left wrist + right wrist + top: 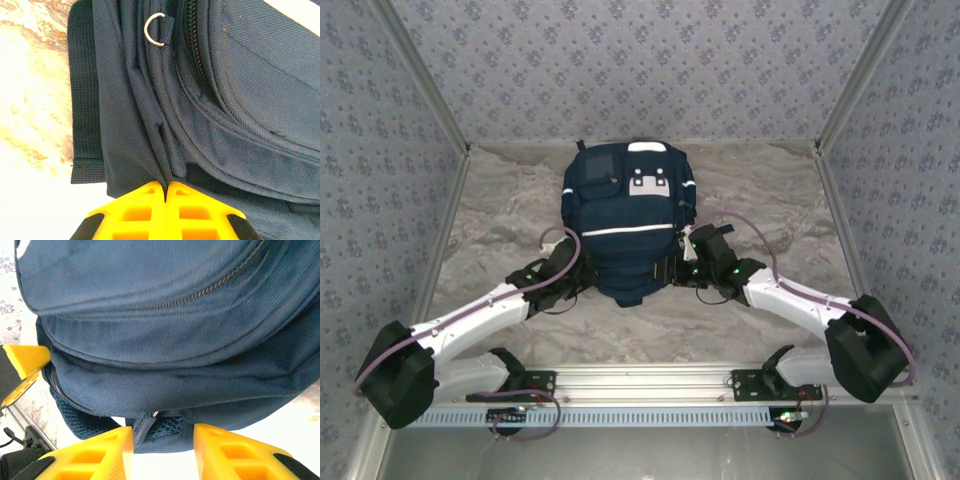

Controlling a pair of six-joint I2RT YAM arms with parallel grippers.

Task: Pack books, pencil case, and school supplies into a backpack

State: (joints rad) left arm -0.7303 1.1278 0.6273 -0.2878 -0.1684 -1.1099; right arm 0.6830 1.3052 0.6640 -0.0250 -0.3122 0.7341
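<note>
Left of large navy fabric backpack (pixel 625 230): left gripper (pixel 165 187), jaws shut on its fabric.
Right side: right gripper (pixel 162 434), jaws apart.

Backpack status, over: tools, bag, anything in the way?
Left tool shut, tips against backpack side fabric. Right tool open, astride a zipper pull at its near corner. Backpack flat on table, visible zippers closed.

Robot test enclosure, lab-type. Patterned wall panels (pixel 620 60) box in marble-look tabletop (pixel 770 190) on three sides; aluminium rail (pixel 650 380) at near edge carries two arm bases (pixel 520 383).
</note>
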